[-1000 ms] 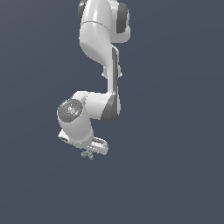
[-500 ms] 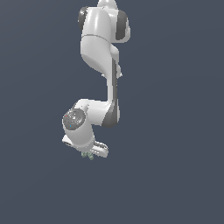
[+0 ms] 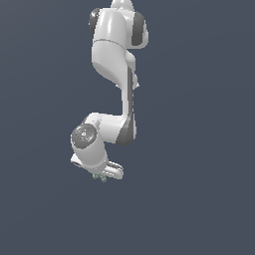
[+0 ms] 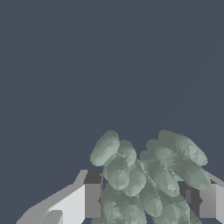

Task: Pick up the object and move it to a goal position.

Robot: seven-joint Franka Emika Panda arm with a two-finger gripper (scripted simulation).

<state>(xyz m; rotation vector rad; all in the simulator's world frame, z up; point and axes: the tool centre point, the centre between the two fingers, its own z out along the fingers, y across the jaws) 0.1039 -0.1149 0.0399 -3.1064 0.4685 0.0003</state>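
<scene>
A white robot gripper (image 4: 144, 199) grips the object (image 4: 146, 179), a pale grey-green knobbly cluster, between its fingers (image 4: 89, 199). The object (image 3: 101, 178) pokes out just beneath the gripper (image 3: 99, 174).

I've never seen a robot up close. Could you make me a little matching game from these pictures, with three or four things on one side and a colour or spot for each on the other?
Things:
1. gripper
2. object
3. arm
4. backdrop

Descriptions:
A. plain dark blue-grey, all around
B. pale grey-green, knobbly lumps
C. white with dark pads, one finger on each side of the lumps
D. white with dark grey joints, reaching down from the top of the exterior view

Pairs: 1-C, 2-B, 3-D, 4-A
</scene>
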